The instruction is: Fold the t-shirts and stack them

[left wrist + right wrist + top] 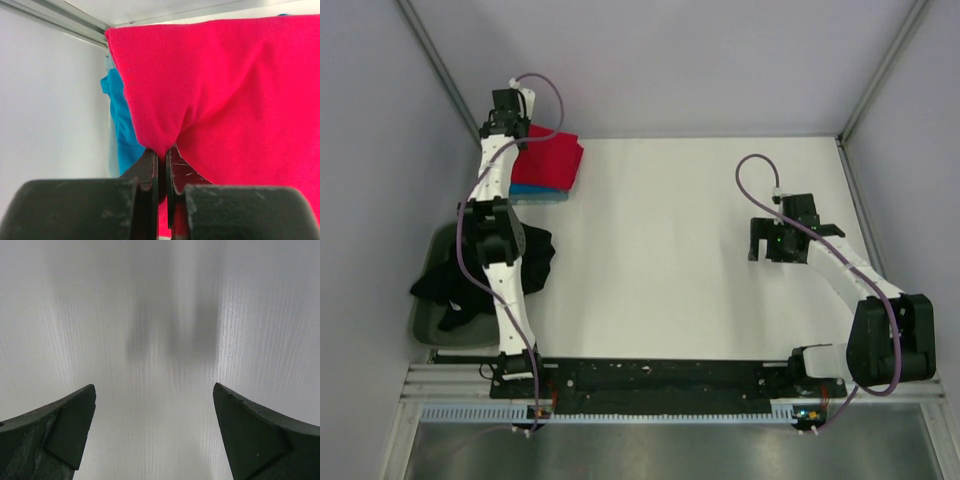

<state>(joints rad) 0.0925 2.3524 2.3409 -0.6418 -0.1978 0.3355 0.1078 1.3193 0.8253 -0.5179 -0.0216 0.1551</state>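
Pale grey walls close in a white worktop (680, 250). At its far left corner lies a folded red t-shirt (552, 158), resting on a folded blue t-shirt (535, 197) whose edge shows along the near side. The left arm reaches out to that corner. The left gripper (161, 155) has its fingers almost together, pinching a fold of the red cloth between them. In the left wrist view the blue cloth shows just beside the red, to the left. Nearer the arm bases, a black t-shirt (535, 260) lies crumpled, partly in a dark grey-green tub (425, 330) at the left edge and partly spilling towards the worktop. The right gripper (154, 390) hovers over the white worktop on the right side, well apart from the shirts, its fingers spread wide and holding nothing.
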